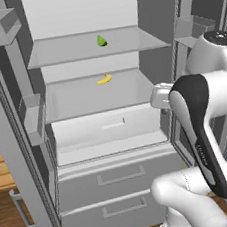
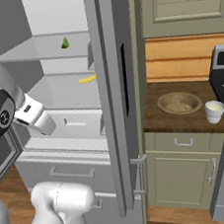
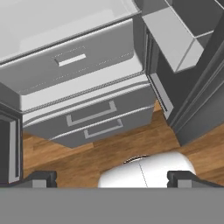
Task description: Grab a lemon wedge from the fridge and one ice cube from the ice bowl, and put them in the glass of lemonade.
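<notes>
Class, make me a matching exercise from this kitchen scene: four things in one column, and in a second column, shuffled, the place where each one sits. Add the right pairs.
Things
1. banana
2. green fruit
3. ice bowl
4. glass of lemonade

Places
A. on the wooden counter, nearest the stove
B. on the upper shelf of the open fridge
C. on the counter between the fridge door and the glass
D. on the lower shelf of the fridge, above the inner drawer

Pairs: 1-D, 2-B, 3-C, 4-A
</notes>
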